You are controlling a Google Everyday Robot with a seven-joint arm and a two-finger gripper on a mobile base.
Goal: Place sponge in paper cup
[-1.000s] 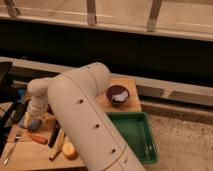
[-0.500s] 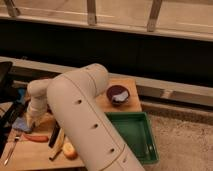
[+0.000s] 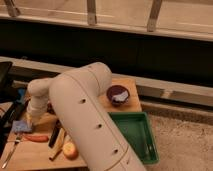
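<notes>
- The big white robot arm fills the middle of the view and bends down to the left side of the wooden table.
- The gripper is low at the left end of the table, right above the sponge.
- The sponge is a small flat blue pad. It lies near the left edge of the table, just under the gripper.
- The gripper seems to touch the sponge, but I cannot tell if it is holding it or only sitting over it.
- A red-orange carrot-like thing lies just in front of the sponge.
- A fork lies near the front left corner of the table.
- A banana lies beside the arm, with a dark stick-like thing just beside it.
- A round apple sits next to the banana, close to the arm.
- A dark bowl sits at the far right of the table, with something pale inside it.
- A green tray sits to the right of the table, by the arm.
- The paper cup is hidden from view.
</notes>
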